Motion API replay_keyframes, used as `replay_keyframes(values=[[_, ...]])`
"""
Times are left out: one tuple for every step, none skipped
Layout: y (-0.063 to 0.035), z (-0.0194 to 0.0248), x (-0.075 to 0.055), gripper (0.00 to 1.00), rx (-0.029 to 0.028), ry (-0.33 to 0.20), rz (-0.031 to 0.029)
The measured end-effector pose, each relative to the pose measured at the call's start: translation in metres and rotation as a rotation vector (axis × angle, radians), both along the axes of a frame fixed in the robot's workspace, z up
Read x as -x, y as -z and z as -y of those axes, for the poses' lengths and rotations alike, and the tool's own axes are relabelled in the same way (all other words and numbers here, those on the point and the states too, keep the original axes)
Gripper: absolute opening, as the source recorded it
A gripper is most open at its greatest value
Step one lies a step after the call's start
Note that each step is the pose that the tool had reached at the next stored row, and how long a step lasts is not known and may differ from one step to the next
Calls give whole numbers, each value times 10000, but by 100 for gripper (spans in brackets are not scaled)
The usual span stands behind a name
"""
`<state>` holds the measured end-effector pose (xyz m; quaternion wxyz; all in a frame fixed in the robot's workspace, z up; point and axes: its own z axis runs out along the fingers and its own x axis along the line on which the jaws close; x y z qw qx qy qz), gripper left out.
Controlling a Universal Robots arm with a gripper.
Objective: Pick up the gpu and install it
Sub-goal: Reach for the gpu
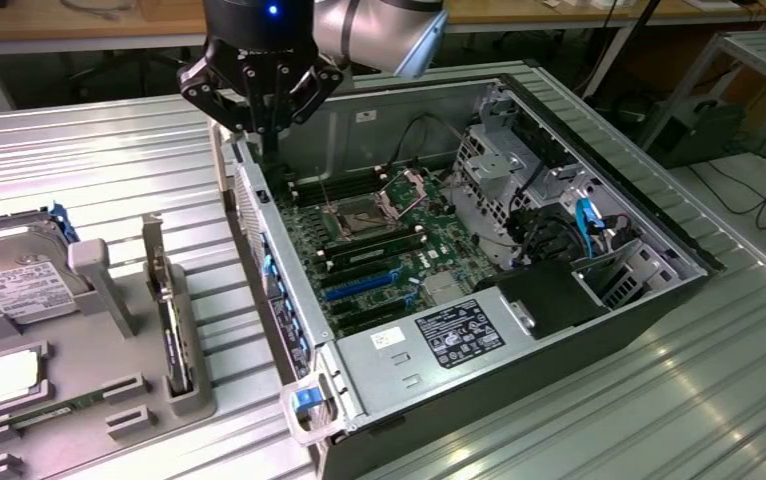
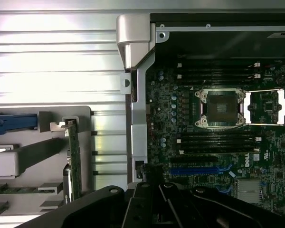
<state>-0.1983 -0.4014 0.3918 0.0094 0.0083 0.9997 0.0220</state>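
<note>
Tool (image 1: 266, 128), pressed together empty, hangs above case edge (image 1: 252, 225), gpu (image 1: 170, 322) well apart.

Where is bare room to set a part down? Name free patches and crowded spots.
Free: ribbed table beyond the grey tray, and on the exterior view's right of the open case. Crowded: the tray, with hard drive and gpu; the motherboard.

Ribbed metal tabletop (image 1: 703, 400), wooden bench (image 1: 116, 25) behind, floor cables (image 1: 757, 200)
</note>
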Motion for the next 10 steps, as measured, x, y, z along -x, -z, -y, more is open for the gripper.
replay_keyframes(values=[[0,1,10,11,0,-4,-2],[1,2,20,11,0,-8,-4],[1,4,30,11,-1,-13,-5],[2,5,40,11,0,-18,-7],[2,6,50,11,-1,-23,-9],[3,8,61,11,-1,-27,-10],[3,9,72,11,-1,-31,-12],[3,11,86,11,0,-37,-13],[3,13,98,11,0,-43,-14],[3,16,112,11,0,-50,-15]])
